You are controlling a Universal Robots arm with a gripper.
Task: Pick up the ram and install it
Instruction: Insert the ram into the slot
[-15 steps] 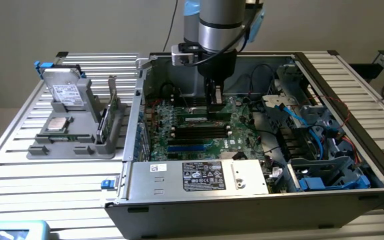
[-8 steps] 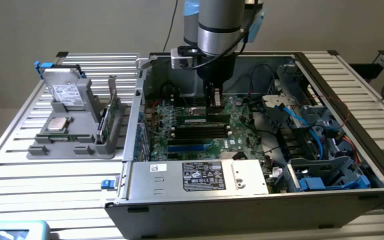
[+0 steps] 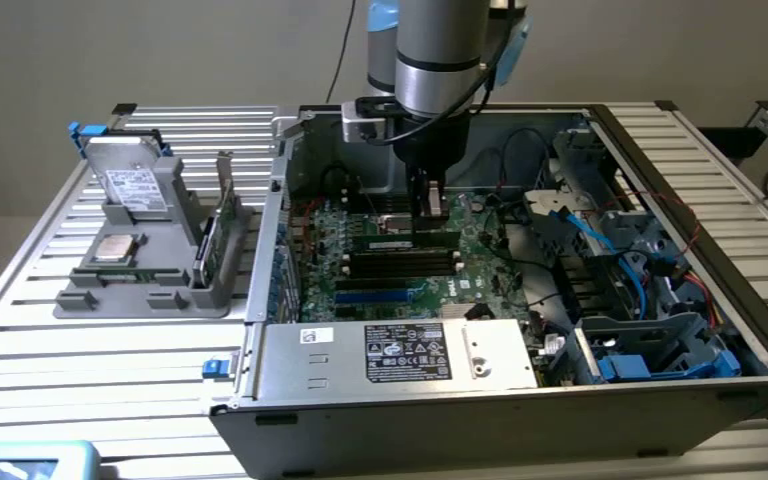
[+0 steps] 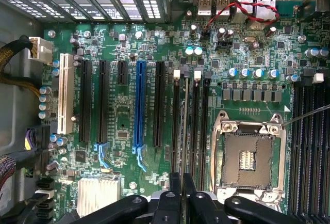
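The ram [image 3: 404,243], a thin dark-green stick with a white label, stands on edge inside the open computer case [image 3: 291,200], just below my gripper [image 3: 427,226]. In the wrist view the ram [image 4: 184,126] is seen edge-on, running along the black memory slots [image 4: 203,121] next to the processor socket. My gripper [image 4: 181,185] is shut on the ram, with the black fingers [image 4: 174,188] pressed against both of its faces. Whether the stick sits in a slot or hovers just over it I cannot tell.
The bare processor socket [image 4: 250,154] lies beside the memory slots, with black and blue expansion slots [image 4: 138,105] on the other side. A power supply [image 3: 398,350] closes the case's near side. Cables and drive bays [image 3: 624,270] crowd the exterior view's right. A grey parts holder [image 3: 144,250] stands outside the case.
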